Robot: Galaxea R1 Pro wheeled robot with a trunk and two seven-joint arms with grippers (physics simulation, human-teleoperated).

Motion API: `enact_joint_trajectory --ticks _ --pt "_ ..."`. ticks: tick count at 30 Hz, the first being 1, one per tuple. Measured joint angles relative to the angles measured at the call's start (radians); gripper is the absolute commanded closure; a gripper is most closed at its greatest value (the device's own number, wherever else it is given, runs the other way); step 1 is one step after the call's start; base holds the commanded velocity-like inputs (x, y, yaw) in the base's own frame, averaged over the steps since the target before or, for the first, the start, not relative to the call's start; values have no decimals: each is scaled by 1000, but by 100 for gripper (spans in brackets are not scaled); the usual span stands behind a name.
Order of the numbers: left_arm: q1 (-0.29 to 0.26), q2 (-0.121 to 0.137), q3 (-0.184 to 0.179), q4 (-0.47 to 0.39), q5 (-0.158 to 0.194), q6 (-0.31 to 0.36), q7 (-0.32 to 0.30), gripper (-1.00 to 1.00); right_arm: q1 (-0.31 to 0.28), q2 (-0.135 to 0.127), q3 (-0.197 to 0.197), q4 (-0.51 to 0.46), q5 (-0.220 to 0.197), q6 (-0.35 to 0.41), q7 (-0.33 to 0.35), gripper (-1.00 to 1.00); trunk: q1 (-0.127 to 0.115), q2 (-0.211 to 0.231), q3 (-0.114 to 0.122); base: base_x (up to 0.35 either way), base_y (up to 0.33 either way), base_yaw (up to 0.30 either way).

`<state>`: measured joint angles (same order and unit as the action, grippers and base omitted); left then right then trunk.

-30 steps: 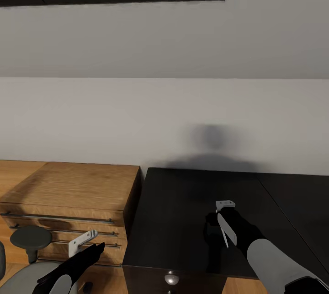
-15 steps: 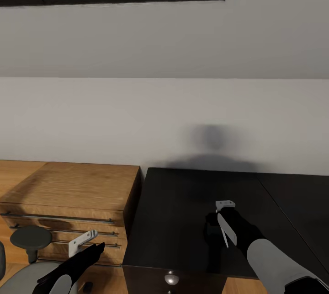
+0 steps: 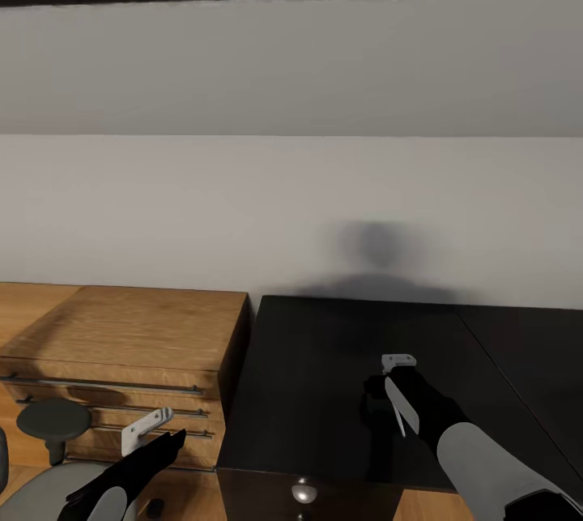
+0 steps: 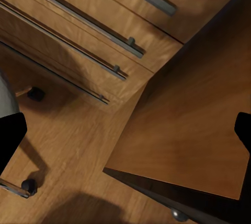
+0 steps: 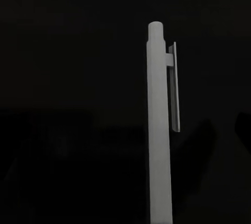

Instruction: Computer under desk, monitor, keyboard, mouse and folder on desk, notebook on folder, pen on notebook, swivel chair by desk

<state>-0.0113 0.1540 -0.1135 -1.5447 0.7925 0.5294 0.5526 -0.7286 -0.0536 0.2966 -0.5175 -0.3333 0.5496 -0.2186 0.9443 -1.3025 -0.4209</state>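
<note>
The pen (image 5: 159, 130), a slim pale grey stick with a clip near its end, stands between the fingers of the right pincer (image 3: 394, 391) and runs along them in the right wrist view, set against the black top below it. In the head view it shows as a light sliver (image 3: 400, 407) at that pincer, which is wide open and hangs over the black counter (image 3: 324, 359), about midway between the wall and the near edge. The counter top around the pincer is bare as far as the head view reaches, and a round silver knob (image 3: 304, 493) of its drawer unit shows at the near edge.

Just left of the counter stands a low light-wood cabinet (image 3: 129, 335) with long metal bar handles (image 4: 94, 25) across its drawer fronts; the two pieces stand side by side against the white wall (image 3: 243, 205). The left pincer (image 3: 150, 436) hovers in front of that cabinet, low over the wood floor (image 4: 68, 145), with its dark fingers (image 4: 10, 138) spread wide apart and nothing between them. Near it, the swivel chair (image 3: 53, 424) shows a black armrest pad and part of a grey seat, and its castors (image 4: 29, 186) rest on the floor. A soft round shadow (image 3: 376, 245) lies on the wall behind the counter.
</note>
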Motion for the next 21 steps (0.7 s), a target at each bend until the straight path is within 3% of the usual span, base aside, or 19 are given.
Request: enact_joint_trajectory --ticks 21 --pt "0 -2 0 0 0 1 0 -100 0 0 0 0 0 0 0 -100 0 0 0 0 0 0"
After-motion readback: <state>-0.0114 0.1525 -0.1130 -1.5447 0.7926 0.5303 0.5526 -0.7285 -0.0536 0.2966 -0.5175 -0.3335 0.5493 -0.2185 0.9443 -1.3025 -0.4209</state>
